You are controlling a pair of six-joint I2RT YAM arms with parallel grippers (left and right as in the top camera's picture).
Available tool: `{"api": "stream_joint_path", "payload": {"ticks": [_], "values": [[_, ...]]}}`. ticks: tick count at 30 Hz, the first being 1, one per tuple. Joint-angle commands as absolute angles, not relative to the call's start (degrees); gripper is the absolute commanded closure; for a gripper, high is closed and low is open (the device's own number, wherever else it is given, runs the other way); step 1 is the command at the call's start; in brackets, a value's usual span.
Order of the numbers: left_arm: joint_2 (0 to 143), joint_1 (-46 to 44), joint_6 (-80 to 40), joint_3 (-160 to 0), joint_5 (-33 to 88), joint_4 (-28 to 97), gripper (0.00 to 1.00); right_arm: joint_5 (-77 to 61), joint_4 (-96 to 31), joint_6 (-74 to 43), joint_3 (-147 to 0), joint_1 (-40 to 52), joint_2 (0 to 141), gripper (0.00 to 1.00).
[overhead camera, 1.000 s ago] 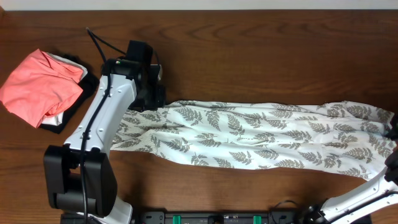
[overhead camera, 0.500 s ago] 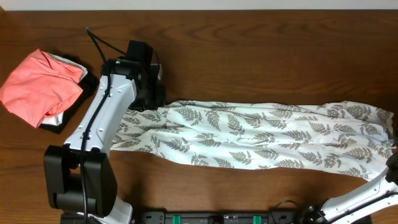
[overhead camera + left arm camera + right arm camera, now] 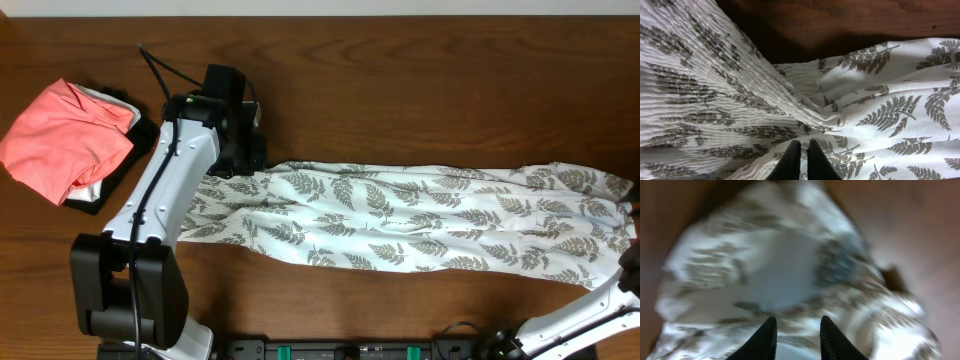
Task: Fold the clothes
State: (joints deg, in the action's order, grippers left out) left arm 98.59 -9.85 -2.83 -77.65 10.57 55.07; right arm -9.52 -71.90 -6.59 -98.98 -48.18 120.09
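Observation:
The clothes, a long white dress (image 3: 420, 225) with grey-green fern print, lie stretched flat across the table from left to right. My left gripper (image 3: 250, 158) sits at the dress's upper left end. In the left wrist view its black fingers (image 3: 801, 144) are pressed together above the gathered fabric (image 3: 715, 90). My right gripper (image 3: 797, 322) hangs over the dress's right end (image 3: 785, 265), its two fingers apart with nothing between them. That view is motion-blurred. In the overhead view the right gripper is almost off the right edge.
A coral-pink folded garment (image 3: 65, 140) lies on a black garment (image 3: 120, 180) at the far left. The left arm (image 3: 165, 200) crosses the dress's left end. The right arm (image 3: 590, 305) enters at the bottom right corner. Bare wooden table (image 3: 420, 100) lies behind the dress.
The right gripper's jaws have spread apart over the dress's right end, which has not moved. The left gripper and the rest of the dress have not moved.

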Motion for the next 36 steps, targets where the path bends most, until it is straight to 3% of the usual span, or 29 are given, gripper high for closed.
{"api": "stream_joint_path", "payload": {"ticks": [1, 10, 18, 29, 36], "values": [[98.48, -9.72, -3.16, -77.19, 11.11, 55.09, 0.92, -14.81, -70.41, -2.79, -99.70, -44.97, 118.41, 0.71], [98.48, -9.72, -3.16, -77.19, 11.11, 55.18, 0.92, -7.90, -64.40, -2.04, -92.42, -38.33, 118.45, 0.69], [98.48, -9.72, -3.14, -77.19, 11.11, 55.13, 0.92, -2.48, -66.67, -3.42, -83.68, -38.87, 118.45, 0.72], [98.48, -9.72, -3.11, -77.19, 11.11, 55.07, 0.92, -4.67, -68.75, -6.33, -84.99, -42.87, 118.45, 0.73], [98.48, -9.72, -3.14, -77.19, 11.11, 54.94, 0.92, -9.47, -76.49, -4.36, -93.56, -42.89, 118.45, 0.76]]}}
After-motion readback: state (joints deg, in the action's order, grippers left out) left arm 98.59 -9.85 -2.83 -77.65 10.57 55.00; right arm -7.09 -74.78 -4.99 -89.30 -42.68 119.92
